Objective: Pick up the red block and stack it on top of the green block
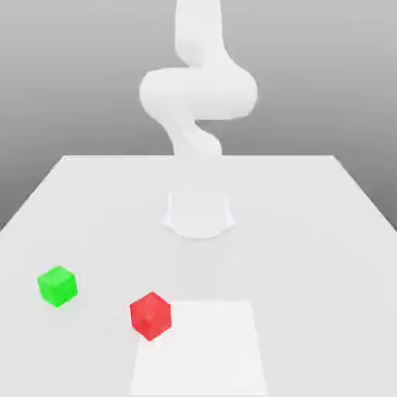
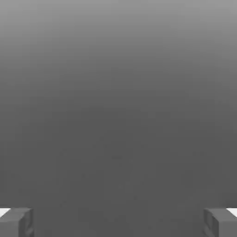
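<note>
Jaws spread wide and holding nothing, gripper (image 2: 118, 222) with only its two grey fingertips (image 2: 16, 222) poking into the hand view, plain grey between them and no cube anywhere in that gap. Out on the white table (image 1: 326, 225), red block (image 1: 150, 315) sitting flat and alone, well clear of the jaws, untouched. Green block (image 1: 57, 285) near it, toward the exterior view's left and a little farther back, the two apart with bare table between. White arm (image 1: 198, 101) rising behind both. Now the handling, judged by looks: small rigid cube, probably light, no give in it, nothing fragile. Smooth plain faces, so likely a bit slick under the pads; best taken across two opposite side faces, near mid-height, jaws squared to those faces rather than biting on corners. Red cube seems turned corner-on to the exterior camera, so probably a wrist turn needed to line up. Same size as the green one, so little margin for placing off-centre. Pickup not yet begun.
</note>
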Controlling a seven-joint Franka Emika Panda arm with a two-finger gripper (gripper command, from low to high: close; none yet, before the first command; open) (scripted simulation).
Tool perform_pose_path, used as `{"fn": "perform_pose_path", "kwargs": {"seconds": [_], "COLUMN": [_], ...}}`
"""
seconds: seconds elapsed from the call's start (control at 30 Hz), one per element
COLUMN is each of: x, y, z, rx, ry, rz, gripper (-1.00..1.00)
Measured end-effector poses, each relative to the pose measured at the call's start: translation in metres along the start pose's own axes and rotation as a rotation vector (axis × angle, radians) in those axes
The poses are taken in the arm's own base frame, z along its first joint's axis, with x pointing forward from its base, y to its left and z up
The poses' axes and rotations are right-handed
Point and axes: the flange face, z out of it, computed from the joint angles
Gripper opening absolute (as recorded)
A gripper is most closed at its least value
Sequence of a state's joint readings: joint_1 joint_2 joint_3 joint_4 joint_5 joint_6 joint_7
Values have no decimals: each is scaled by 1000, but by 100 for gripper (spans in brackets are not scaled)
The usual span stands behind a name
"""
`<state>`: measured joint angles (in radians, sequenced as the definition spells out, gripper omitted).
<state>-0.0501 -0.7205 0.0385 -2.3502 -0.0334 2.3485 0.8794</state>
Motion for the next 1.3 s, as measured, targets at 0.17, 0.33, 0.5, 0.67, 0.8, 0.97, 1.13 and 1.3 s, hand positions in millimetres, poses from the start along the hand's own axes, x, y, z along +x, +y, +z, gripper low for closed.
{"fn": "perform_pose_path", "kwargs": {"seconds": [0.17, 0.33, 0.5, 0.67, 0.8, 0.97, 1.13, 1.3], "x": [-17, -41, -77, -127, -153, -166, -184, -183], "y": [35, 98, 172, 243, 274, 286, 303, 303], "z": [116, 212, 282, 324, 343, 365, 386, 386], "rx": [-193, -360, -504, -620, -660, -659, -666, -665], "ry": [-42, -100, -174, -262, -301, -303, -306, -305], "rz": [124, 262, 416, 585, 667, 674, 670, 670], "gripper": [0, 0, 0, 0, 0, 0, -100, -100]}}
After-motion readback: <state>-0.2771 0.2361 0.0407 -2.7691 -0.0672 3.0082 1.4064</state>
